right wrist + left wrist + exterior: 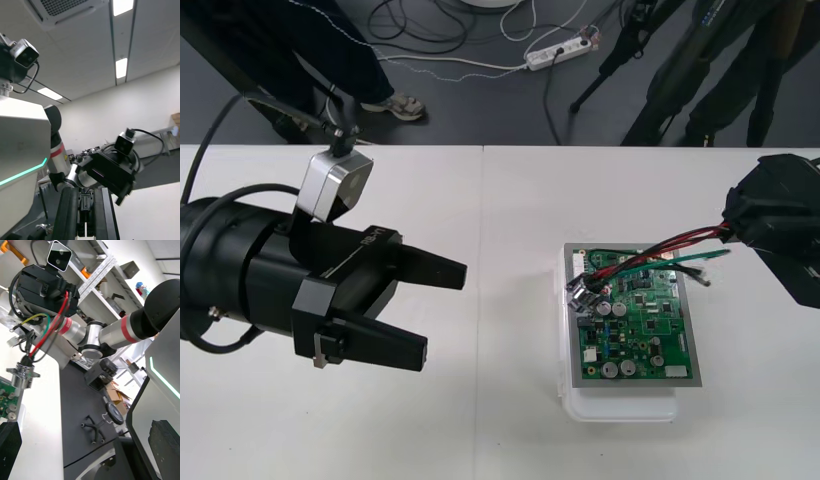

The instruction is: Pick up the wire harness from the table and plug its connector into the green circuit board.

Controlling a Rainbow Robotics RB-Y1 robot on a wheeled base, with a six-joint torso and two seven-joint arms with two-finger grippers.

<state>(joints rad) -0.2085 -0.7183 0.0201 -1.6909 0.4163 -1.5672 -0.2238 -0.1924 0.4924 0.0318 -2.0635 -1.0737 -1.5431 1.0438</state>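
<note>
Harness wires (680, 240) in right claw (732, 228)

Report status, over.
Left end effector open, left of board. Right end effector shut on harness; socket over board's far left corner. No obstruction.

The left gripper (445, 312) is matte black: a thick round barrel widening into a blocky head, with two tapering, wedge-shaped fingers (430, 268). A small pale marking shows on the head. A brushed-silver camera block (337, 186) is mounted on top, and a thick black cable (202, 150) curves out behind it. The right gripper (732, 228) is a boxy black housing, topped by a silver-framed camera (59, 255) with a dark glass face. The right arm (112, 332) is built of rounded silver links banded with a red ring (126, 327), joined to a large glossy black elbow (168, 302).
</note>
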